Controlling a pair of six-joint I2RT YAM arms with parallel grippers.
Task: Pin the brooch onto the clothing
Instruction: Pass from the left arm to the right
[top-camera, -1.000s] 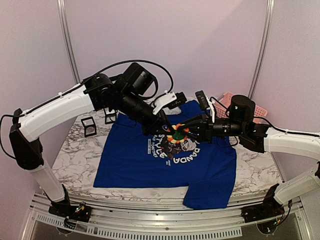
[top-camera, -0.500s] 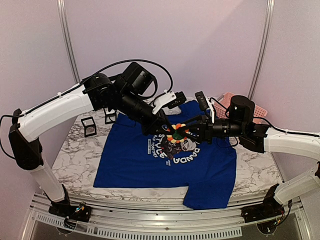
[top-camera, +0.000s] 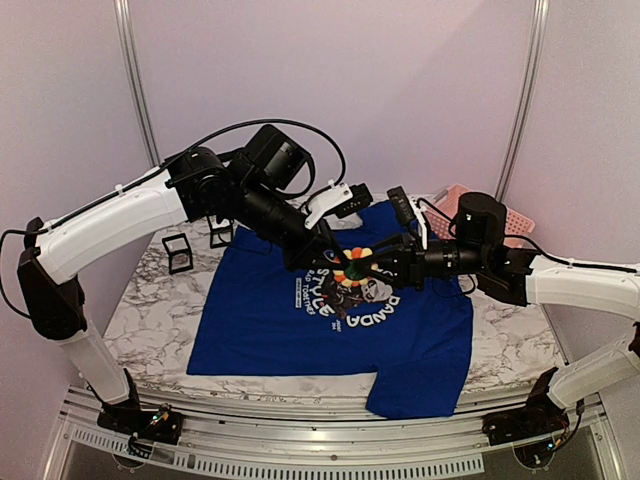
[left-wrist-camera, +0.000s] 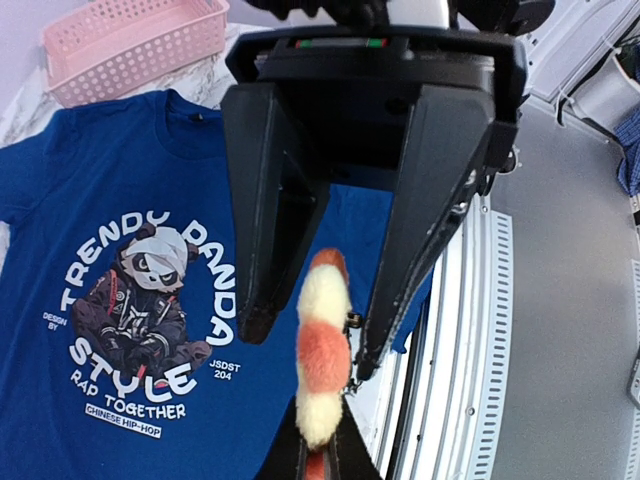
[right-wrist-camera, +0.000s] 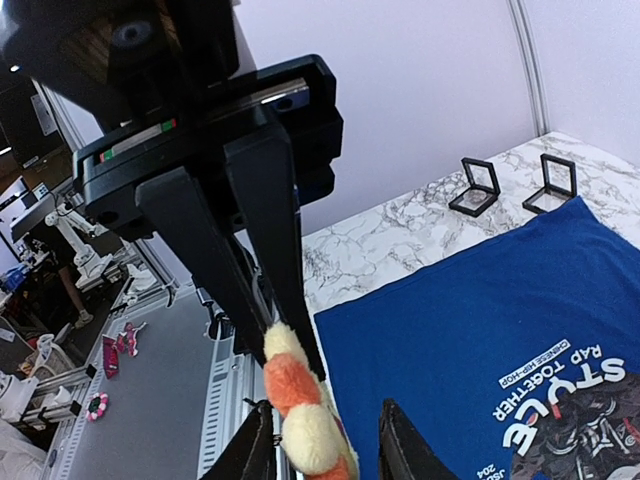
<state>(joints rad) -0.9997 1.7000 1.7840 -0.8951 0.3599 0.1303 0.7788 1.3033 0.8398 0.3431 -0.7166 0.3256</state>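
Observation:
The brooch (top-camera: 355, 268) hangs above the panda print of the blue clothing (top-camera: 270, 330), which lies flat on the table. My left gripper (top-camera: 338, 258) reaches in from the left and is shut on the brooch's edge. In the left wrist view the brooch (left-wrist-camera: 322, 340) shows edge-on, with yellow and orange fluffy petals, rising from my closed left gripper (left-wrist-camera: 322, 445). My right gripper (right-wrist-camera: 325, 420) comes from the right and is open. Its fingers stand on either side of the brooch (right-wrist-camera: 300, 400), which lies close against one finger with a gap to the other.
A pink basket (top-camera: 515, 222) sits at the table's back right. Two small black square boxes (top-camera: 178, 252) (top-camera: 221, 235) stand at the back left on the marble table (top-camera: 150, 300). A metal rail runs along the near edge.
My right gripper has edged slightly left, further around the brooch. The left arm and the brooch have stayed where they were.

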